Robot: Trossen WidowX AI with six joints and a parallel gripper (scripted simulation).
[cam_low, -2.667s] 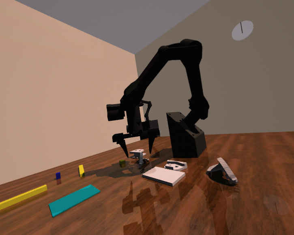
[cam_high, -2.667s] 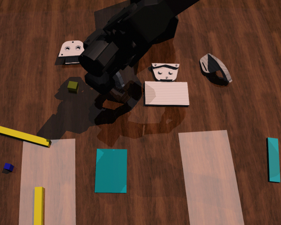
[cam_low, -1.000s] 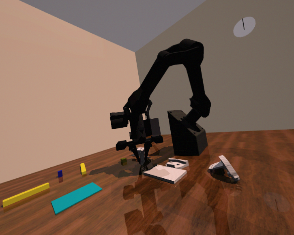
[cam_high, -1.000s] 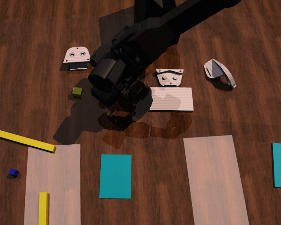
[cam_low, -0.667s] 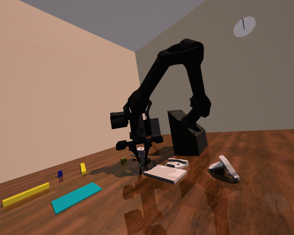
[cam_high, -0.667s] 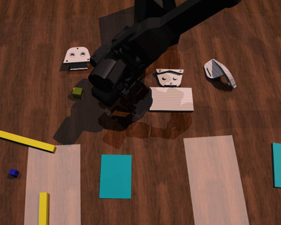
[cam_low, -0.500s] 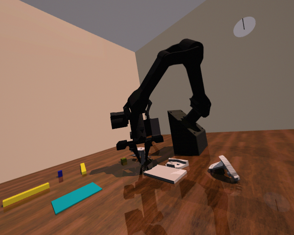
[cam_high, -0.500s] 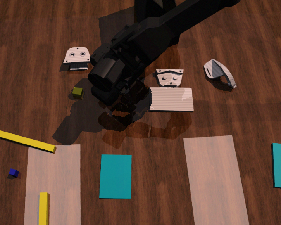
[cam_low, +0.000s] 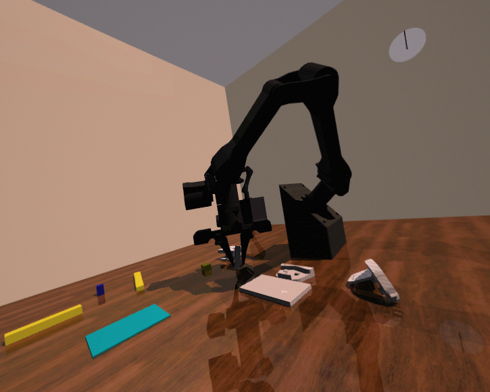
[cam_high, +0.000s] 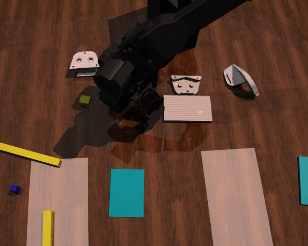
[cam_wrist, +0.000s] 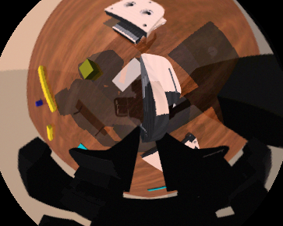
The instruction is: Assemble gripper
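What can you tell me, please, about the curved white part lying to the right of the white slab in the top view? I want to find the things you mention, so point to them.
The curved white part (cam_high: 230,76) (cam_low: 381,280) has a broad lobe with a narrow dark slot, joined to a long bowed arm. It looks like hard plastic, its inner faces shaded grey. It sits tilted on the wooden surface, apart from the slab (cam_high: 187,108) (cam_low: 274,287).

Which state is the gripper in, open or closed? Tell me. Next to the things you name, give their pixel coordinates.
Closed on a white jaw part (cam_wrist: 160,83): in the wrist view the fingertips of the gripper (cam_wrist: 146,128) (cam_low: 238,266) meet its dark toothed end.
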